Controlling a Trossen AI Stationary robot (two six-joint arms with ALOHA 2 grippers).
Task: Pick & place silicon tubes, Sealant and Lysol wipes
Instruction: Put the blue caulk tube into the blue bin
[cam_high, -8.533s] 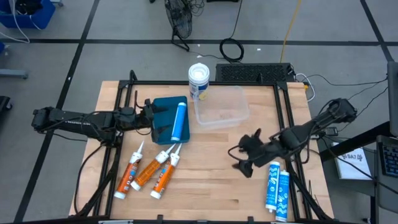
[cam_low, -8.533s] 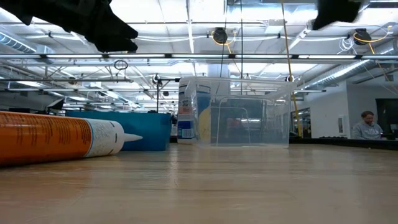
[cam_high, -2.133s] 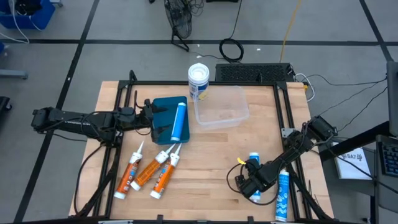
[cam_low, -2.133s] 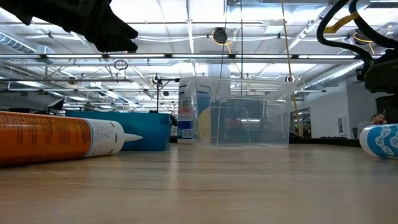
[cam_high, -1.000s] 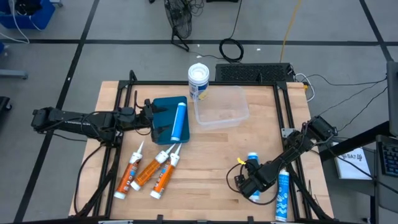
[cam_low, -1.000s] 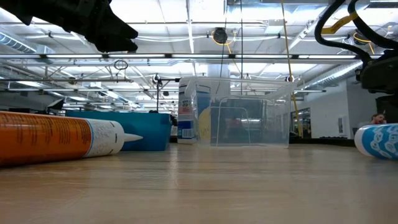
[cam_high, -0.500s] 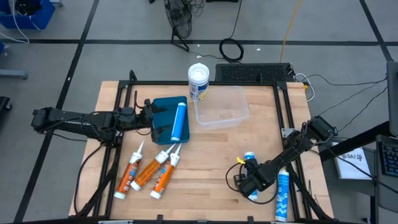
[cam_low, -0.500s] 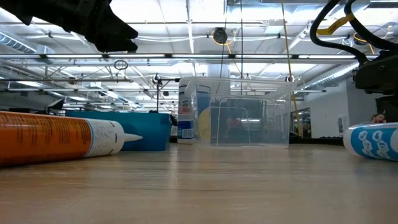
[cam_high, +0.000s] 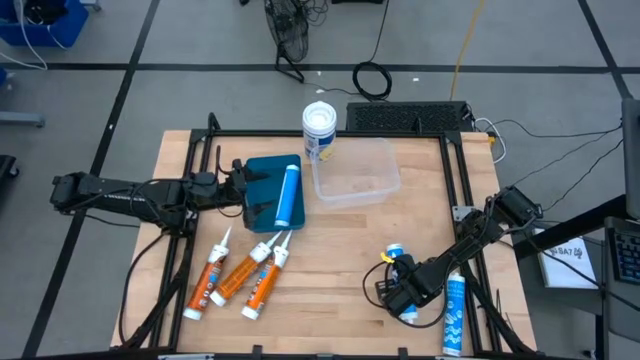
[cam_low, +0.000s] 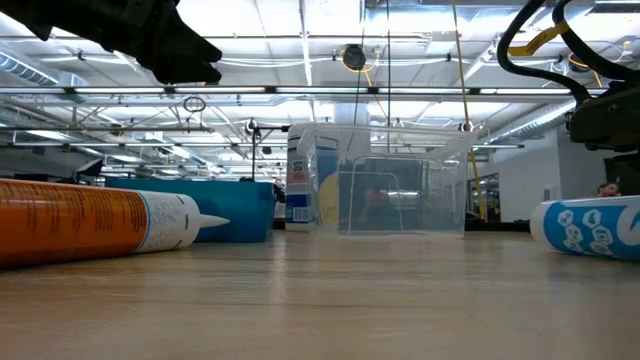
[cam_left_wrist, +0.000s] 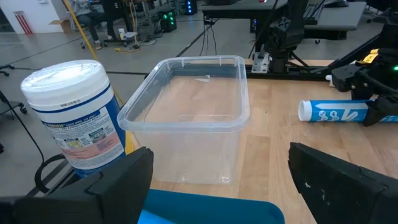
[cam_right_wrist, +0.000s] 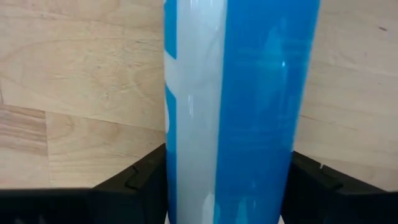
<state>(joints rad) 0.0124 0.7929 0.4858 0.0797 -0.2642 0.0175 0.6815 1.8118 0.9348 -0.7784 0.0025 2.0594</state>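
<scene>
A blue-and-white tube (cam_high: 398, 262) lies on the table at the near right, with my right gripper (cam_high: 408, 290) shut on it from above. A second blue tube (cam_high: 455, 305) lies just right of it. Another blue tube (cam_high: 288, 195) lies in the blue bin (cam_high: 262, 172), where my left gripper (cam_left_wrist: 217, 186) hangs open. Three orange tubes (cam_high: 240, 277) lie at the near left. The Lysol wipes (cam_high: 320, 128) stand upright at the far edge beside the clear tub (cam_high: 357, 170). My right gripper pinches the blue-and-white tube's body (cam_right_wrist: 242, 143) between its two fingers (cam_right_wrist: 143, 177), away from the capped end (cam_left_wrist: 303, 111). The fingers point down and lie across the tube. The tube lies level on the table.
The black frame rails (cam_high: 470, 215) run along the table's sides close to my right arm. Bare wood (cam_high: 340, 250) lies in the table's middle, between the orange tubes and my right gripper. People sit in the room beyond the table.
The blue-and-white tube under my right gripper has slid a little toward the table's left, still flat on the wood; its end has come further into the low view. My right arm has come down to the tube; my left arm has stayed in place.
</scene>
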